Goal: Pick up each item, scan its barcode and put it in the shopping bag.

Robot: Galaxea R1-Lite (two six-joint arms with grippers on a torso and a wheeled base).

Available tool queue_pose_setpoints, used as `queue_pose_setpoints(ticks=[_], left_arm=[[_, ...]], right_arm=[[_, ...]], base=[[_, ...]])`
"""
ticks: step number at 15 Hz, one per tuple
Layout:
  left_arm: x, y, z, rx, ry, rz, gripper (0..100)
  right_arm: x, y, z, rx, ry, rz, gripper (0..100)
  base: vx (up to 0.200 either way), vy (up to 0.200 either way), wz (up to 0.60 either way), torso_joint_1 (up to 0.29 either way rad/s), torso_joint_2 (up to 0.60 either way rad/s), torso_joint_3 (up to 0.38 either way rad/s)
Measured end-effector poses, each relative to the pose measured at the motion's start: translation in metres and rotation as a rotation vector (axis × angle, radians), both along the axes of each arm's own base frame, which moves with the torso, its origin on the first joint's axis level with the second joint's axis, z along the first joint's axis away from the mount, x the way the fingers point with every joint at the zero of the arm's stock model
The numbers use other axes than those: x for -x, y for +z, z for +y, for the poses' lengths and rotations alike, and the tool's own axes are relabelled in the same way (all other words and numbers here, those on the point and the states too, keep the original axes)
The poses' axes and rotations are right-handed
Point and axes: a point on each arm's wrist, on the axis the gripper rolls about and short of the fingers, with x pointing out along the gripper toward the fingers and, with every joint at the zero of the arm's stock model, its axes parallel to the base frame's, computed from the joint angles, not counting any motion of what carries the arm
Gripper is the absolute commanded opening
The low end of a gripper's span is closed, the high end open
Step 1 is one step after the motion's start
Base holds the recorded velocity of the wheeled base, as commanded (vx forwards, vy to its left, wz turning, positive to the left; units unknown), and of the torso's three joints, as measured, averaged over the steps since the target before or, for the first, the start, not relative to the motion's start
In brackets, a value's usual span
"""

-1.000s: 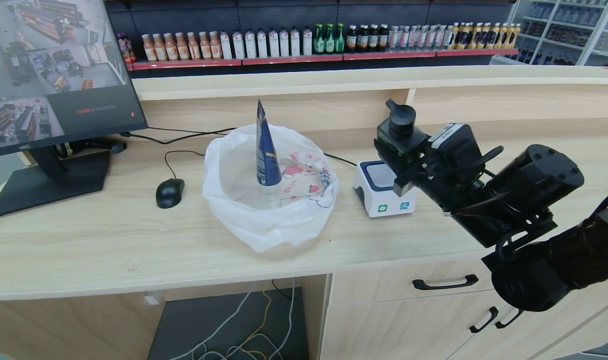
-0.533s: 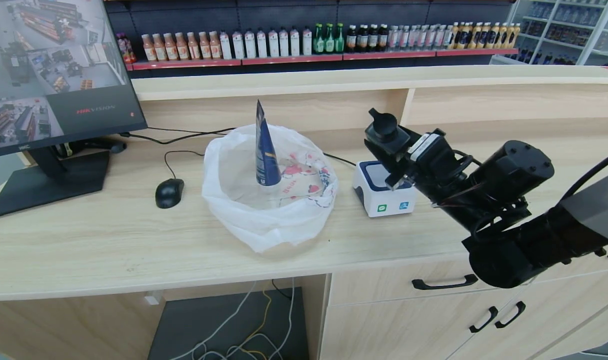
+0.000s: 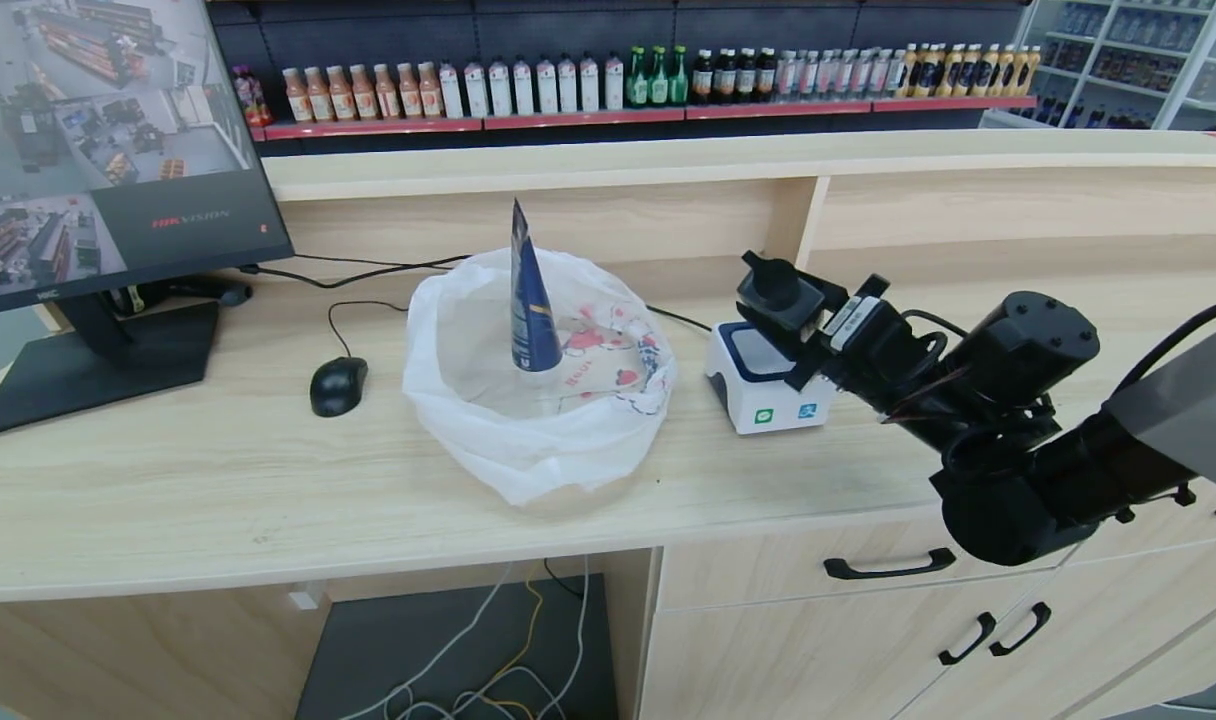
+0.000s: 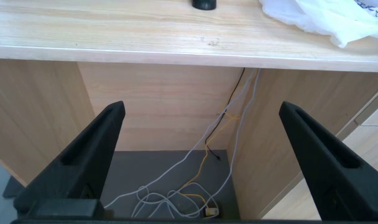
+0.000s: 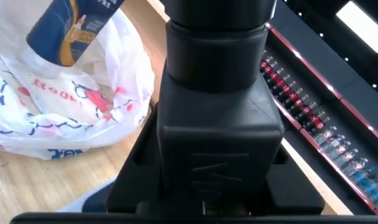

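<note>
A white plastic shopping bag (image 3: pixel 538 430) stands open on the wooden counter (image 3: pixel 218 480), with a blue cone-topped tube (image 3: pixel 531 300) upright inside it. To the bag's right sits a small white barcode scanner (image 3: pixel 763 395). My right gripper (image 3: pixel 790 312) is shut on a black bottle-like item with a round cap (image 3: pixel 770 282), held just above the scanner's back edge. The right wrist view looks along that black item (image 5: pixel 220 124) toward the bag (image 5: pixel 71 118) and tube (image 5: pixel 74 28). My left gripper (image 4: pixel 202 112) is open just off the counter's front edge, nothing between its fingers.
A black mouse (image 3: pixel 339 385) lies left of the bag and a monitor (image 3: pixel 98 150) stands at the far left. A raised wooden ledge (image 3: pixel 668 160) runs behind the counter. Drawers (image 3: pixel 888 570) and loose cables (image 4: pixel 195 186) are beneath the counter.
My right arm has carried the black item left and then down, bringing it close over the scanner. The bag and tube have not moved.
</note>
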Motion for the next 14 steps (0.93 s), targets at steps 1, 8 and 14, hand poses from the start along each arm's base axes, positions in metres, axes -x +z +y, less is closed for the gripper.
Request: queue_pose_setpoints(ticks=[1, 8, 14], left_arm=[[0.0, 0.0, 0.0, 0.0, 0.0, 0.0, 100], [0.0, 0.0, 0.0, -0.001, 0.0, 0.0, 100], [0.0, 0.0, 0.0, 0.0, 0.0, 0.0, 100]], right_arm=[[0.0, -0.001, 0.0, 0.015, 0.018, -0.006, 0], [-0.002, -0.01, 0.001, 0.071, 0.033, -0.027, 0], [-0.007, -0.018, 0.004, 0.082, 0.038, -0.021, 0]], base=[[0.0, 0.0, 0.0, 0.0, 0.0, 0.0], [0.0, 0.0, 0.0, 0.0, 0.0, 0.0], [0.0, 0.0, 0.0, 0.0, 0.0, 0.0]])
